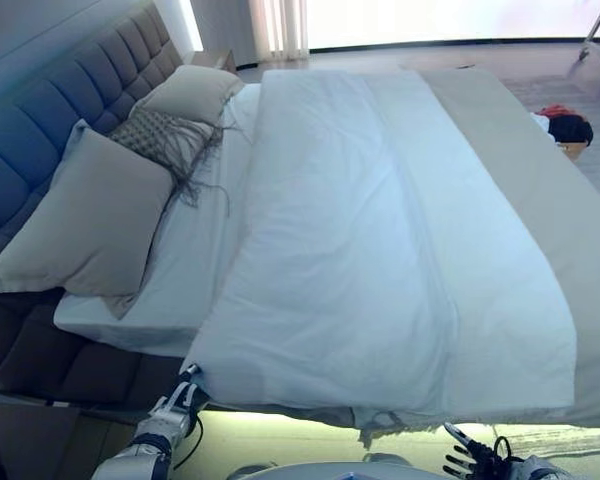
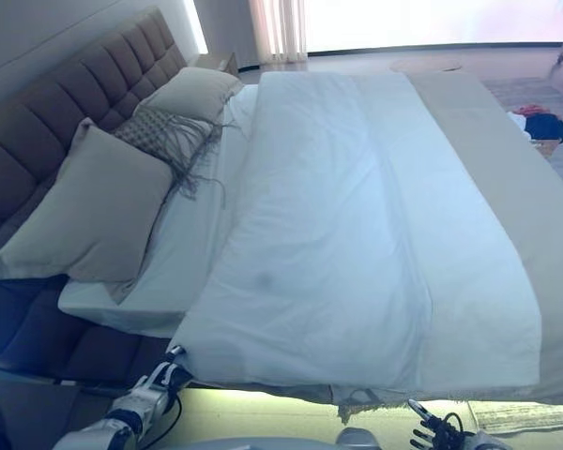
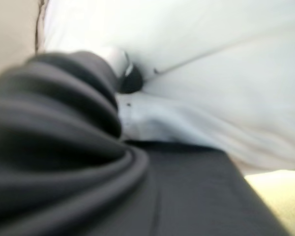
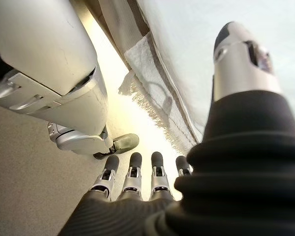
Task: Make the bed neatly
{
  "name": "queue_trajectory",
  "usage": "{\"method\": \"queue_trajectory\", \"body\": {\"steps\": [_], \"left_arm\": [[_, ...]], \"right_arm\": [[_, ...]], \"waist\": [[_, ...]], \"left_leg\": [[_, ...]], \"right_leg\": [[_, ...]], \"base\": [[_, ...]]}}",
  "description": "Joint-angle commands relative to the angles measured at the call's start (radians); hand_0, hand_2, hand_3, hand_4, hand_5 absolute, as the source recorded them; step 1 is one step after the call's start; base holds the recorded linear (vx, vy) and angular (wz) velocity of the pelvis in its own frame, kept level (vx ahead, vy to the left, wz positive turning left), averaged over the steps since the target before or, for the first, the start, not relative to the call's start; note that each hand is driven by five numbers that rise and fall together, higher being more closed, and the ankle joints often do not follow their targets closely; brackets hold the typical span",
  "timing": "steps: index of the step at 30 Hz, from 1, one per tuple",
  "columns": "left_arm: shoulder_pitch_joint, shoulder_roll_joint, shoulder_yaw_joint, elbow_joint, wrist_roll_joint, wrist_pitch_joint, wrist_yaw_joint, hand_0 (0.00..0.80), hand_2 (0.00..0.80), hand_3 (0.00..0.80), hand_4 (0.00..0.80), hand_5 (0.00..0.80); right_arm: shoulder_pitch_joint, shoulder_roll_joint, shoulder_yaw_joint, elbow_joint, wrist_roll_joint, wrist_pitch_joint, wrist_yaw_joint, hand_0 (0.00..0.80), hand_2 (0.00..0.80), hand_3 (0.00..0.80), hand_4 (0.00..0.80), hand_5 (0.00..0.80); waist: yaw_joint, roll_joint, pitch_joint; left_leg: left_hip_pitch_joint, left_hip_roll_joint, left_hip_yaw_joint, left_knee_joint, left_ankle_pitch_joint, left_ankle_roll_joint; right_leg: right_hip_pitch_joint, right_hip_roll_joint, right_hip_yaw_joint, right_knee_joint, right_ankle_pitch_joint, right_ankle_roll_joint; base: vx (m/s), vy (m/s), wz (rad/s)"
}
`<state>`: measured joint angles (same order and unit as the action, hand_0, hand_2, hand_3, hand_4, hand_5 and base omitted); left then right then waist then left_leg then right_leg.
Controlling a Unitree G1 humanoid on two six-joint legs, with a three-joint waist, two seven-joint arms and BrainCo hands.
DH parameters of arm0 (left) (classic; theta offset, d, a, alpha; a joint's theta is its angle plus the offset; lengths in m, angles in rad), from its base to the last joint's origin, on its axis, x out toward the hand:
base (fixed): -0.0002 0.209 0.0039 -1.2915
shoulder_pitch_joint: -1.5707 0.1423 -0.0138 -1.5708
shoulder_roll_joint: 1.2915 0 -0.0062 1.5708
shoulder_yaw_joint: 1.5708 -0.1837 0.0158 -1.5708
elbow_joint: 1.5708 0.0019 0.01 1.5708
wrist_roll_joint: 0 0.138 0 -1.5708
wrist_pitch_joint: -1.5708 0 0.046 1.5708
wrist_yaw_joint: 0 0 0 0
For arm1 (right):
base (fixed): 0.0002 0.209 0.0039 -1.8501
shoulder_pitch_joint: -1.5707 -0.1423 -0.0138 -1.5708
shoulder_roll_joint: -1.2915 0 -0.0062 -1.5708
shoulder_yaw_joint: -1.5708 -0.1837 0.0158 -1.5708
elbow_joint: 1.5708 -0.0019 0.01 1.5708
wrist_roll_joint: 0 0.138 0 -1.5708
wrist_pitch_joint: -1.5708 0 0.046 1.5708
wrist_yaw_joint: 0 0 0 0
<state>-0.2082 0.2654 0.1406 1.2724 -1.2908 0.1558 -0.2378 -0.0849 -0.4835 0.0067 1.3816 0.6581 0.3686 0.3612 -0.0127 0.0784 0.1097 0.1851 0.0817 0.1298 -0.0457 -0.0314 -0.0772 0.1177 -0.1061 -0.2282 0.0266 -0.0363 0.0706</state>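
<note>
A white duvet (image 1: pixel 360 250) lies spread flat over the bed, with a beige blanket (image 1: pixel 540 200) along the foot end. My left hand (image 1: pixel 177 403) is at the duvet's near corner by the pillow end. In the left wrist view a dark fingertip (image 3: pixel 131 80) presses into a fold of the white cloth (image 3: pixel 211 73), pinching it. My right hand (image 1: pixel 475 462) hangs below the bed's near edge, fingers (image 4: pixel 132 172) straight and spread, holding nothing. The duvet's edge and a fringed hem (image 4: pixel 152 93) show above it.
A large beige pillow (image 1: pixel 85 215), a fringed cushion (image 1: pixel 165 140) and a second pillow (image 1: pixel 190 95) lie against the tufted headboard (image 1: pixel 50 120). The white sheet (image 1: pixel 180 270) shows beside them. Red and dark clothes (image 1: pixel 563 123) lie past the bed's foot end.
</note>
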Motion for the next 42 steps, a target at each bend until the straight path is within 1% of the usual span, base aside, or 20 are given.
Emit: {"method": "queue_trajectory", "body": {"steps": [1, 7, 10, 13, 16, 19, 21, 22, 27, 30, 32, 34, 38, 42], "left_arm": [[0.009, 0.216, 0.126, 0.010, -0.087, -0.133, 0.010, 0.800, 0.800, 0.800, 0.800, 0.800], [-0.030, 0.182, 0.085, 0.001, -0.121, -0.147, 0.024, 0.800, 0.800, 0.800, 0.800, 0.800], [-0.079, 0.162, 0.050, -0.002, -0.151, -0.162, 0.031, 0.800, 0.800, 0.800, 0.800, 0.800], [-0.196, 0.169, 0.001, 0.017, -0.202, -0.166, 0.041, 0.800, 0.800, 0.800, 0.800, 0.800], [-0.301, 0.184, -0.035, 0.041, -0.253, -0.172, 0.064, 0.800, 0.800, 0.800, 0.800, 0.800], [-0.364, 0.192, -0.054, 0.054, -0.276, -0.177, 0.088, 0.800, 0.800, 0.800, 0.800, 0.800], [-0.398, 0.196, -0.065, 0.068, -0.286, -0.175, 0.098, 0.800, 0.800, 0.800, 0.800, 0.800], [-0.413, 0.197, -0.068, 0.073, -0.292, -0.173, 0.101, 0.800, 0.800, 0.800, 0.800, 0.800], [-0.464, 0.198, -0.093, 0.071, -0.316, -0.161, 0.117, 0.800, 0.800, 0.800, 0.800, 0.800], [-0.487, 0.195, -0.106, 0.073, -0.319, -0.152, 0.123, 0.800, 0.800, 0.800, 0.800, 0.800], [-0.500, 0.195, -0.111, 0.082, -0.321, -0.149, 0.129, 0.800, 0.800, 0.800, 0.800, 0.800], [-0.503, 0.196, -0.111, 0.081, -0.319, -0.144, 0.143, 0.800, 0.800, 0.800, 0.800, 0.800], [-0.489, 0.193, -0.104, 0.067, -0.311, -0.133, 0.172, 0.800, 0.800, 0.800, 0.800, 0.800], [-0.454, 0.171, -0.101, 0.052, -0.299, -0.130, 0.172, 0.800, 0.800, 0.800, 0.800, 0.800]], "right_arm": [[-0.037, -0.001, -0.031, 0.059, 0.027, -0.026, -0.012, 0.000, 0.000, 0.000, 0.000, 0.000], [-0.083, -0.005, -0.008, 0.033, 0.097, -0.053, -0.023, 0.000, 0.000, 0.000, 0.000, 0.000], [-0.129, 0.006, 0.023, -0.002, 0.166, -0.072, -0.044, 0.000, 0.000, 0.000, 0.000, 0.000], [-0.248, 0.007, 0.079, -0.023, 0.251, -0.091, -0.077, 0.000, 0.000, 0.000, 0.000, 0.000], [-0.362, 0.008, 0.125, -0.043, 0.303, -0.099, -0.109, 0.000, 0.000, 0.000, 0.000, 0.000], [-0.433, -0.010, 0.142, -0.067, 0.318, -0.094, -0.110, 0.000, 0.000, 0.000, 0.000, 0.000], [-0.476, -0.028, 0.151, -0.075, 0.327, -0.088, -0.114, 0.000, 0.000, 0.000, 0.000, 0.000], [-0.497, -0.038, 0.153, -0.076, 0.326, -0.089, -0.112, 0.000, 0.000, 0.000, 0.000, 0.000], [-0.563, -0.077, 0.165, -0.082, 0.338, -0.094, -0.092, 0.000, 0.000, 0.000, 0.000, 0.000], [-0.598, -0.090, 0.167, -0.087, 0.376, -0.133, -0.082, 0.000, 0.000, 0.000, 0.000, 0.000], [-0.626, -0.099, 0.159, -0.095, 0.407, -0.174, -0.077, 0.000, 0.000, 0.000, 0.000, 0.000], [-0.644, -0.103, 0.152, -0.118, 0.429, -0.202, -0.084, 0.000, 0.000, 0.000, 0.000, 0.000], [-0.665, -0.110, 0.141, -0.155, 0.458, -0.231, -0.063, 0.000, 0.000, 0.000, 0.000, 0.000], [-0.680, -0.100, 0.138, -0.206, 0.491, -0.278, -0.068, 0.000, 0.000, 0.000, 0.000, 0.000]], "waist": [[0.032, -0.027, 0.010], [0.042, -0.033, 0.051], [0.046, -0.042, 0.100], [0.048, -0.054, 0.192], [0.045, -0.073, 0.262], [0.042, -0.090, 0.295], [0.040, -0.096, 0.308], [0.039, -0.098, 0.313], [0.038, -0.107, 0.343], [0.040, -0.112, 0.355], [0.044, -0.114, 0.358], [0.049, -0.117, 0.362], [0.060, -0.117, 0.362], [0.065, -0.113, 0.361]], "left_leg": [[-0.062, -0.039, 0.022, 0.057, -0.035, 0.021], [-0.112, -0.036, 0.012, 0.124, -0.045, 0.023], [-0.175, -0.038, 0.002, 0.189, -0.056, 0.024], [-0.304, -0.025, -0.009, 0.306, -0.073, 0.025], [-0.445, -0.013, -0.016, 0.454, -0.112, 0.031], [-0.560, -0.010, -0.014, 0.560, -0.143, 0.044], [-0.628, -0.007, -0.010, 0.621, -0.162, 0.049], [-0.658, -0.007, -0.019, 0.657, -0.194, 0.046], [-0.826, 0.014, -0.027, 0.770, -0.214, 0.048], [-0.897, 0.021, -0.039, 0.811, -0.219, 0.048], [-0.944, 0.023, -0.047, 0.838, -0.223, 0.047], [-0.988, 0.025, -0.058, 0.868, -0.228, 0.048], [-1.055, 0.020, -0.074, 0.910, -0.233, 0.050], [-1.099, 0.014, -0.082, 0.935, -0.233, 0.049]], "right_leg": [[0.012, -0.071, -0.013, 0.042, -0.043, 0.048], [-0.026, -0.070, -0.013, 0.098, -0.063, 0.035], [-0.077, -0.073, -0.009, 0.151, -0.079, 0.025], [-0.202, -0.086, -0.003, 0.270, -0.100, 0.004], [-0.362, -0.097, 0.014, 0.442, -0.139, -0.016], [-0.499, -0.113, 0.025, 0.580, -0.166, -0.023], [-0.576, -0.120, 0.032, 0.656, -0.186, -0.029], [-0.612, -0.115, 0.047, 0.701, -0.217, -0.023], [-0.788, -0.109, 0.069, 0.832, -0.239, -0.030], [-0.856, -0.101, 0.072, 0.881, -0.246, -0.032], [-0.902, -0.100, 0.072, 0.913, -0.252, -0.031], [-0.944, -0.103, 0.070, 0.947, -0.258, -0.028], [-1.008, -0.108, 0.070, 0.988, -0.260, -0.026], [-1.049, -0.108, 0.075, 1.007, -0.256, -0.024]], "base": [[-0.042, 0.021, 0.00], [-0.075, -0.001, 0.00], [-0.230, -0.041, 0.03], [-0.433, -0.059, 0.12], [-0.344, -0.033, 0.09], [-0.242, 0.011, 0.05], [-0.155, 0.032, -0.03], [-0.118, 0.035, -0.09], [-0.159, 0.007, -0.03], [-0.131, -0.019, -0.03], [-0.111, -0.015, -0.03], [-0.083, -0.017, -0.02], [-0.065, -0.020, 0.00], [-0.030, -0.019, 0.03]]}}
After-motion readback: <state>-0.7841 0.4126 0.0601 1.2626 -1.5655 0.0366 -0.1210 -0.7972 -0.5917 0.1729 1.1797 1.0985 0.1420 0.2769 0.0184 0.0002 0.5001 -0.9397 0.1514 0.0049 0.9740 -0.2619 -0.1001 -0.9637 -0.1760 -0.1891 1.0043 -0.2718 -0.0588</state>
